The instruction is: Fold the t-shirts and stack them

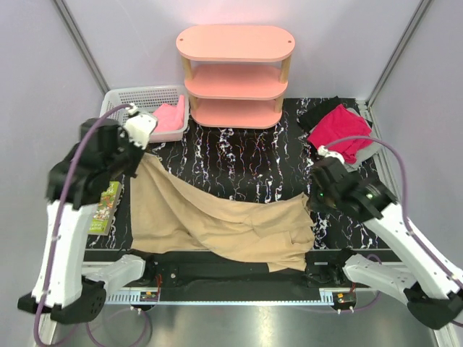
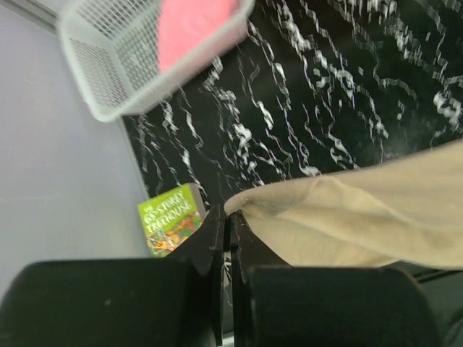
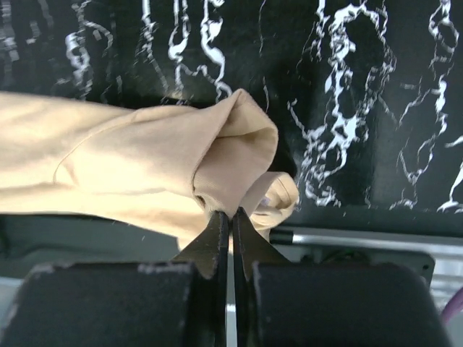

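Tan t-shirt (image 1: 217, 220) is spread over the near half of the table (image 1: 246, 155), long axis left-right. Its far-left corner is lifted, the far edge sags between the two grippers, and the near edge drapes over the table's near rim by the arm bases. The cloth is rumpled with diagonal folds; can't tell which end is neck or hem.

Left gripper (image 2: 230, 217) has its fingers pressed together, pinching the shirt's far-left corner above the surface. Cloth runs off to the right in the left wrist view. Right gripper (image 3: 231, 213) also has its fingers pressed together, pinching a bunched fold at the shirt's far-right corner.

Other shirts:
- Magenta-red t-shirt (image 1: 338, 130) is heaped at the far-right corner.
- Black t-shirt (image 1: 317, 112) is partly under it.
- A bit of grey t-shirt (image 1: 367, 152) shows at its right side.
- Light pink t-shirt (image 1: 170, 116) lies in the white mesh basket (image 1: 134, 97) at far left.

Room and edges:
- Marbled black surface shows between the tan shirt's far edge and the pink shelf unit (image 1: 235, 76) at far centre.
- A green book (image 1: 107, 206) lies at the left table edge, just beside the shirt's left side.
- Walls close in left, right and back.
- The magenta pile is near the right gripper.
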Tool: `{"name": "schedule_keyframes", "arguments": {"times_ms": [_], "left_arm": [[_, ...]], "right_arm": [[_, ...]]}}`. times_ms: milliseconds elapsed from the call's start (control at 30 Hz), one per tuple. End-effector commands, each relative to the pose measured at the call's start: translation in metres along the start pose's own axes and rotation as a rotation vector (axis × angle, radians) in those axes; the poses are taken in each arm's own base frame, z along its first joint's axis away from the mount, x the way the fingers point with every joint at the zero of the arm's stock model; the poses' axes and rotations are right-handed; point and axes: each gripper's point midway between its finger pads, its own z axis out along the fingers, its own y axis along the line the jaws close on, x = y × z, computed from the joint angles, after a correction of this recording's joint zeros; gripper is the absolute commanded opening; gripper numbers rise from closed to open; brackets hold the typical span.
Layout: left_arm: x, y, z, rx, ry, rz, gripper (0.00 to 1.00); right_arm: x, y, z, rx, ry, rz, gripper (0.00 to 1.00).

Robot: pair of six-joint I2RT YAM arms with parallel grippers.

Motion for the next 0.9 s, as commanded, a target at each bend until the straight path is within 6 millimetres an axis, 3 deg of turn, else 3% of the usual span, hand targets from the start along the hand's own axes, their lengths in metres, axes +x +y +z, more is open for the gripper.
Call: {"name": "schedule_keyframes", "arguments": {"times_ms": [0,67,167,267,367,500,567,600,700,800,867], "left_arm": [[-0.007,-0.002,0.071,-0.002,0.005,0.001,0.00],[0.004,-0.008,0.106,0.012,0.062,0.010,0.00],[0.021,-0.012,0.143,0.011,0.141,0.021,0.00],[0.035,-0.013,0.163,0.004,0.186,0.041,0.00],[0.043,-0.012,0.168,-0.010,0.195,0.055,0.00],[0.047,-0.013,0.167,-0.013,0.196,0.055,0.00],[0.048,-0.014,0.165,-0.010,0.190,0.054,0.00],[0.048,-0.014,0.164,-0.011,0.187,0.054,0.00],[0.051,-0.012,0.160,-0.020,0.188,0.065,0.00],[0.053,-0.009,0.157,-0.036,0.189,0.080,0.00],[0.053,-0.007,0.155,-0.041,0.186,0.085,0.00]], "right_arm": [[-0.042,0.003,0.026,0.073,-0.145,-0.014,0.00],[-0.046,-0.003,0.052,0.121,-0.116,-0.008,0.00],[-0.045,-0.016,0.087,0.167,-0.061,0.026,0.00],[-0.044,-0.027,0.113,0.194,-0.038,0.048,0.00],[-0.037,-0.037,0.141,0.212,0.035,0.071,0.01],[-0.024,-0.039,0.180,0.239,0.135,0.079,0.44],[-0.027,-0.040,0.187,0.246,0.143,0.090,0.51],[-0.027,-0.041,0.189,0.252,0.148,0.098,0.65],[-0.036,-0.046,0.185,0.255,0.122,0.122,0.82],[-0.038,-0.049,0.176,0.223,0.109,0.162,0.83],[-0.028,-0.045,0.173,0.183,0.130,0.182,0.78]]}}
